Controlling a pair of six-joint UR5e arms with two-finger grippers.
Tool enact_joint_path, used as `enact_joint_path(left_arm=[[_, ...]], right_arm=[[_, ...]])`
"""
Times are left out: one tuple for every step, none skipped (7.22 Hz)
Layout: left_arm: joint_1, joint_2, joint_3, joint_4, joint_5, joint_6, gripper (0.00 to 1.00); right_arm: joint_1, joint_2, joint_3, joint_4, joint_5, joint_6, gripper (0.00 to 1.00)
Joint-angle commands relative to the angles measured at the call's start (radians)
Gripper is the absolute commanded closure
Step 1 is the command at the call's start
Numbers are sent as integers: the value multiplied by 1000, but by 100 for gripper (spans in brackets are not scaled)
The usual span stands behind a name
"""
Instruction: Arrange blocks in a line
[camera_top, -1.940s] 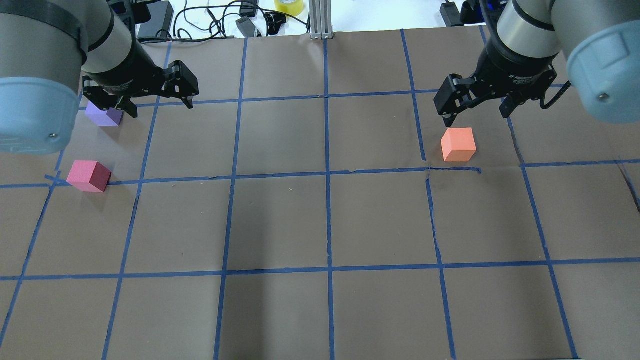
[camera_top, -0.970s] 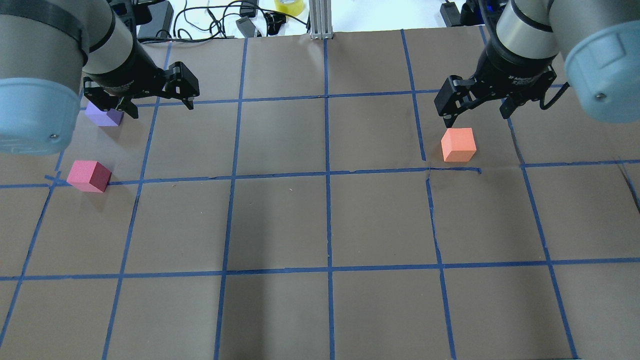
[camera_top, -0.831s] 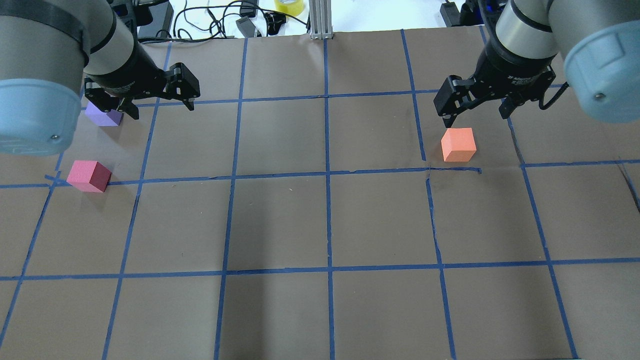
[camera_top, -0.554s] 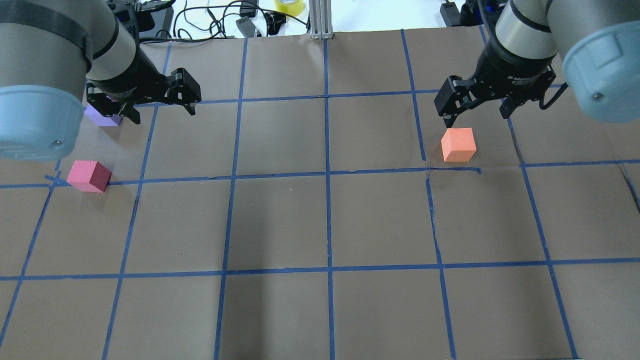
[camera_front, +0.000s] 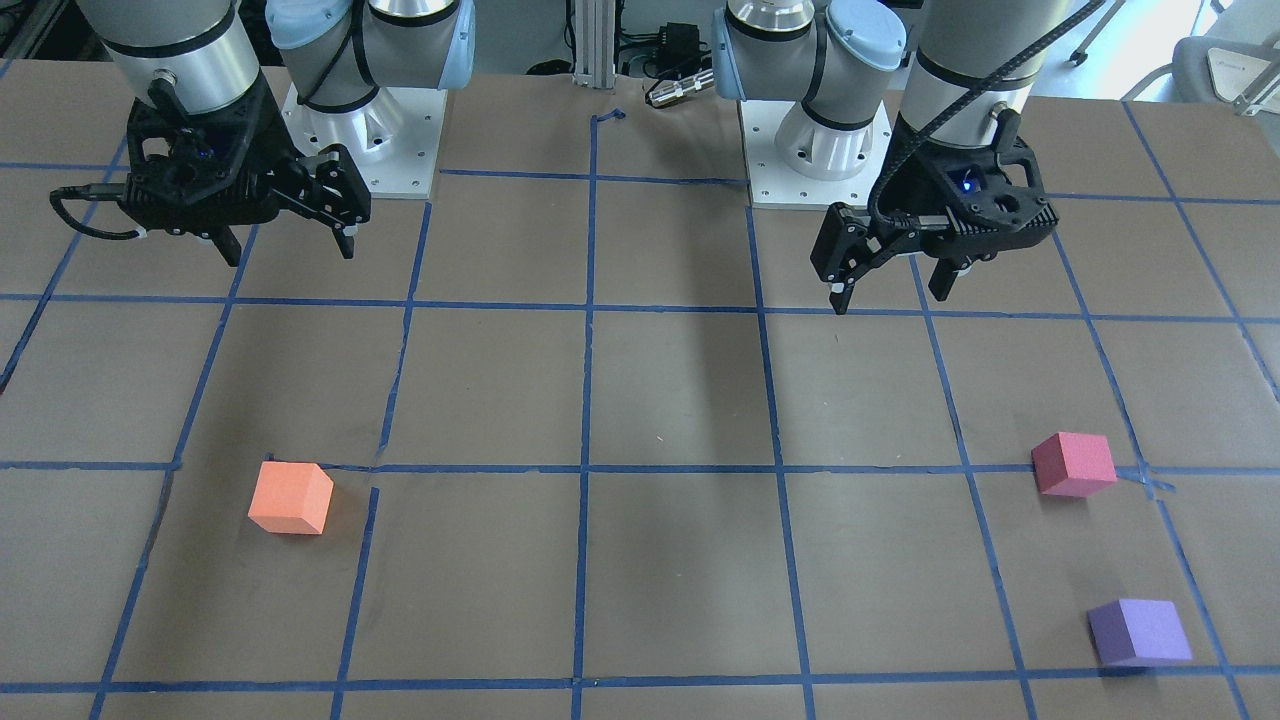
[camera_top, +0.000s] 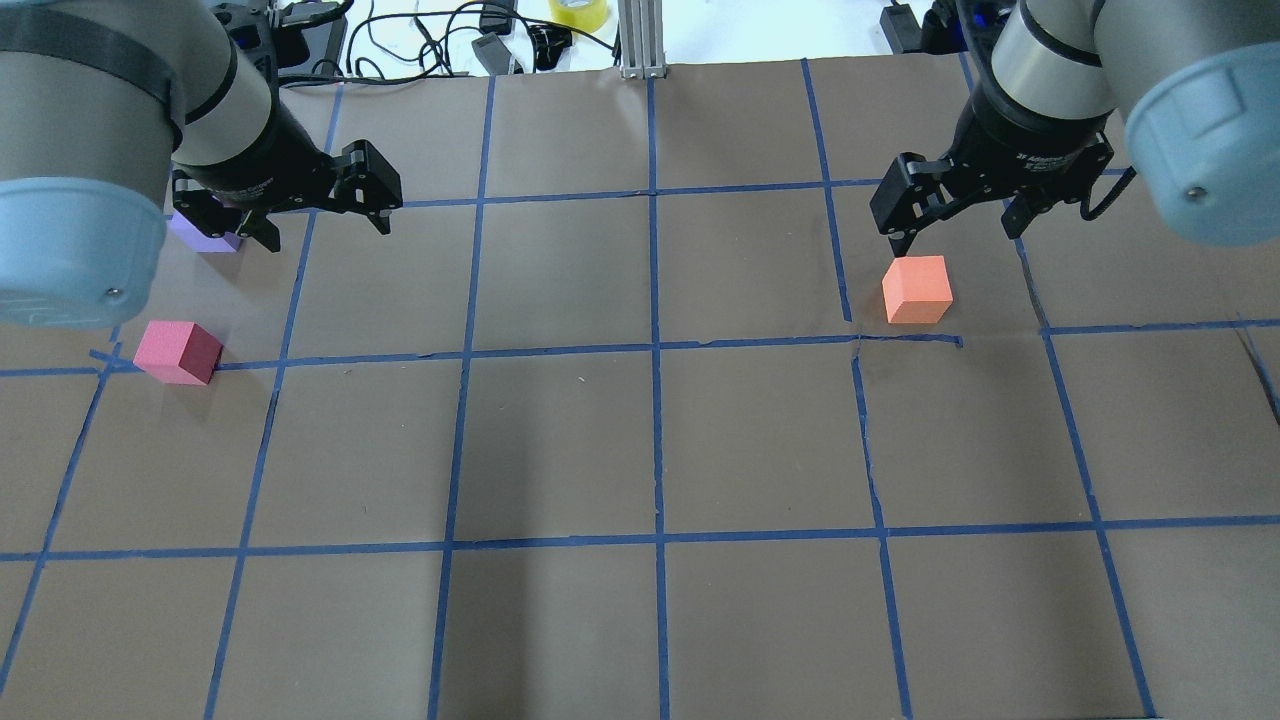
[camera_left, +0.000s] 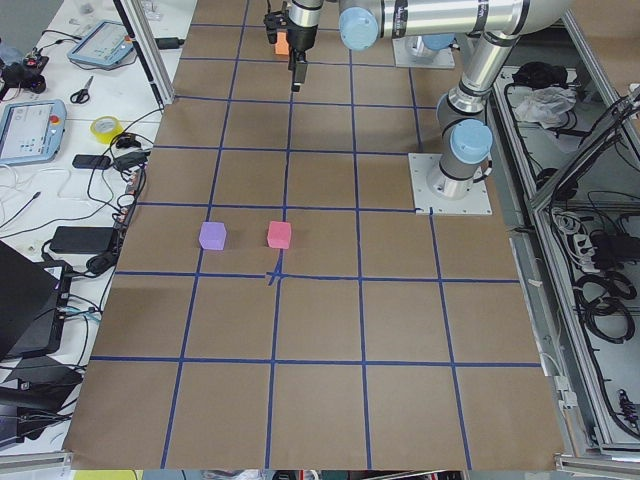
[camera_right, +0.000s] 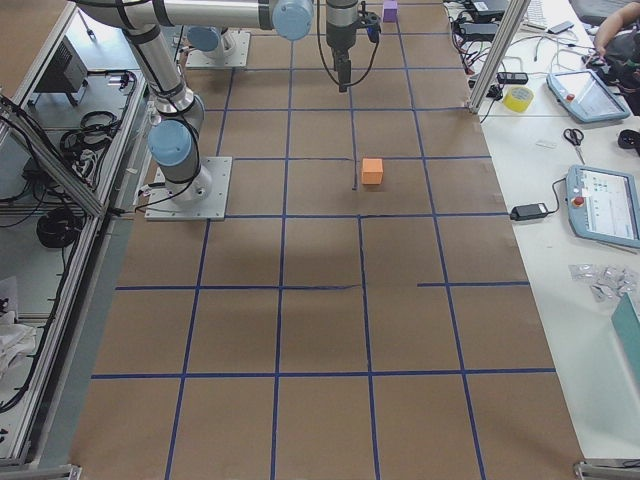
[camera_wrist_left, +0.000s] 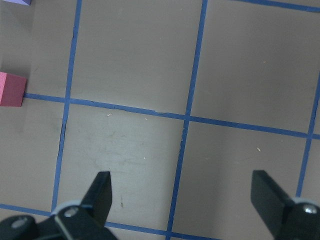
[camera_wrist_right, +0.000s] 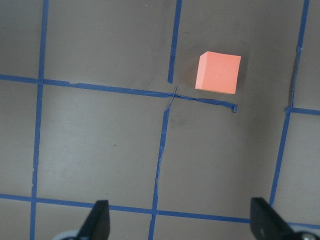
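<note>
The orange cube (camera_top: 916, 289) sits on the brown paper on the right side, also in the front view (camera_front: 290, 497) and the right wrist view (camera_wrist_right: 218, 72). My right gripper (camera_top: 955, 240) hangs open and empty above it, slightly beyond it. The pinkish-red cube (camera_top: 179, 352) lies far left, also in the front view (camera_front: 1074, 464). The purple cube (camera_top: 205, 233) lies beyond it, partly hidden by my left gripper (camera_top: 325, 230); the front view (camera_front: 1139, 632) shows it whole. The left gripper is open, empty and raised, right of both.
Blue tape lines (camera_top: 655, 350) grid the brown paper. Cables, a black box and a yellow tape roll (camera_top: 578, 12) lie past the far edge by a metal post (camera_top: 640, 40). Both arm bases (camera_front: 360, 130) stand at the robot's side.
My left gripper has barely moved, still hiding part of the purple cube. The right gripper and all three cubes have stayed in place.
</note>
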Motion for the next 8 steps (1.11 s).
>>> enact_joint_path(left_arm=[[0,0,-2,0,1,0,0],[0,0,0,0,-1,0,0],[0,0,-2,0,-1,0,0],[0,0,-2,-1,-1,0,0],[0,0,-2,-1,-1,0,0],[0,0,-2,-1,-1,0,0],[0,0,-2,-1,-1,0,0],[0,0,-2,-1,-1,0,0]], right_arm=[[-2,-2,0,0,-2,1,0],[-2,-5,0,1,-2,25,0],[-1,-10,0,6,-3,109,0],[-1,-10,0,20,-3,152,0],[-1,-8,0,20,-5,153,0],[1,-7,0,18,-5,153,0],[1,-2,0,18,-5,153,0],[1,-1,0,17,-5,153,0]])
